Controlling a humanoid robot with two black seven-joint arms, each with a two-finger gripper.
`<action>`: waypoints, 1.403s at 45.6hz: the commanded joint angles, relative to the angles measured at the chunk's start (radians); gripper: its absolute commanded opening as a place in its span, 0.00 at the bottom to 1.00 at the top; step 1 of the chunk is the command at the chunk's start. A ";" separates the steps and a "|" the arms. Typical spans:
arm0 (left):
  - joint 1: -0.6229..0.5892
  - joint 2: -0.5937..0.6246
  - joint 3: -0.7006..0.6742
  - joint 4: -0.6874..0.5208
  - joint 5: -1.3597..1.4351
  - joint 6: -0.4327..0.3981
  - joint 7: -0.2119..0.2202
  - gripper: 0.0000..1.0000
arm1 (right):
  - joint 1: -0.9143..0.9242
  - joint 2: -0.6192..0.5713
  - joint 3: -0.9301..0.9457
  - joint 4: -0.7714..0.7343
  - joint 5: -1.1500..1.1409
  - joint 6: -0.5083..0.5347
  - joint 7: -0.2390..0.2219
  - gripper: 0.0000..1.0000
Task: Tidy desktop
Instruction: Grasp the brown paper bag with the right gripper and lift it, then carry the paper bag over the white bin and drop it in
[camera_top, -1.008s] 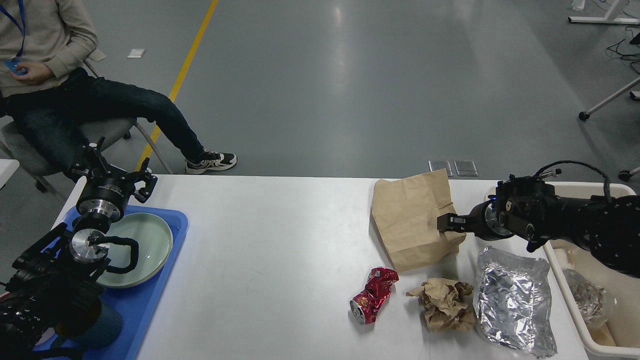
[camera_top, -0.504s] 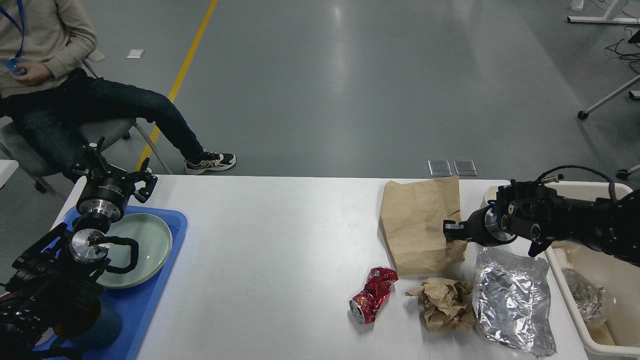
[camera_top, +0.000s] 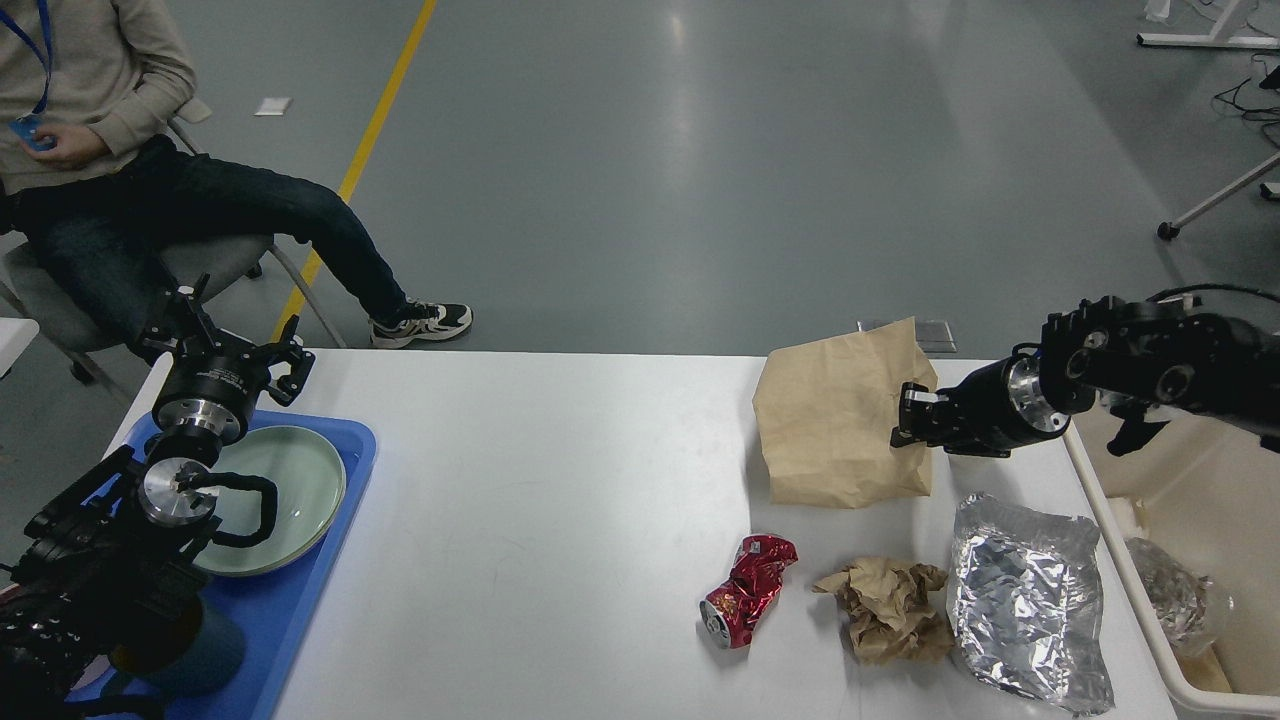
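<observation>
I am holding the flat brown paper bag (camera_top: 835, 430) by its right edge with my right gripper (camera_top: 908, 420), and the bag is lifted clear, its lower edge in the air above the large white rectangular desktop (camera_top: 560, 520). The desktop is spanning the lower half of the head view, its far edge running across the middle.

Judgement on the step in hand: the bag is bound for the cream rectangular plastic bin (camera_top: 1120, 560) at 3 o'clock from the bag. To do this well, I should be keeping the bag fully clear while swinging right, since thin paper may tear or slip if dragged. The crumpled silver foil sheet (camera_top: 1030, 600), lying at 5 o'clock from the bag, sits close under that path and could be snagged.

Fingers, right: drawn together and clamped on the bag's edge; no gap is showing between them.

Fingers, left: my left gripper (camera_top: 228, 345) is hovering at the far end of the blue plastic tray (camera_top: 330, 520), fingers spread apart, holding and touching nothing.
</observation>
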 joint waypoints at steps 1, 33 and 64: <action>0.000 0.000 0.000 0.000 0.000 0.000 0.000 0.96 | 0.113 -0.074 0.008 0.040 0.000 0.043 0.000 0.00; 0.000 0.000 0.000 0.000 0.000 0.000 0.000 0.96 | -0.023 -0.370 0.153 -0.266 0.005 -0.084 -0.006 0.00; 0.000 0.000 0.000 0.000 0.000 0.000 0.000 0.96 | -0.586 -0.195 0.131 -0.527 0.081 -0.393 -0.005 1.00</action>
